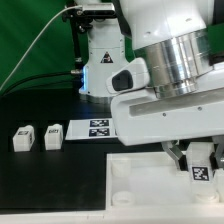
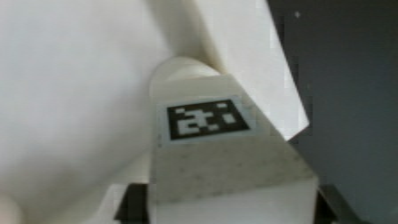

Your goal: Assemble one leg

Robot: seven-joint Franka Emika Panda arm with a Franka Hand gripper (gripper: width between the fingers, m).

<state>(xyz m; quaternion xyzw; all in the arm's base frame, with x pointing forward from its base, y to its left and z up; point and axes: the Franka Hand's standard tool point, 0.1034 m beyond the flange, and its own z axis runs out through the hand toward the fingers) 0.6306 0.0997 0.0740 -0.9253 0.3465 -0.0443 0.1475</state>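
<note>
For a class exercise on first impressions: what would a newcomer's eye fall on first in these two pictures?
First, the bulky white arm filling the exterior view's right, its claw closed on the leg over the large white square piece. In the wrist view that leg's black-and-white tag sits dead centre. At the exterior view's left, two loose legs stand beside the marker board.

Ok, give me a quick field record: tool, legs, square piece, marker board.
tool: shut on held leg
held leg: over the large square piece, contact unclear; tag visible
loose legs: two, side by side, exterior view's left
large square piece: flat on table
marker board: beside the loose legs, toward exterior view's right
</note>
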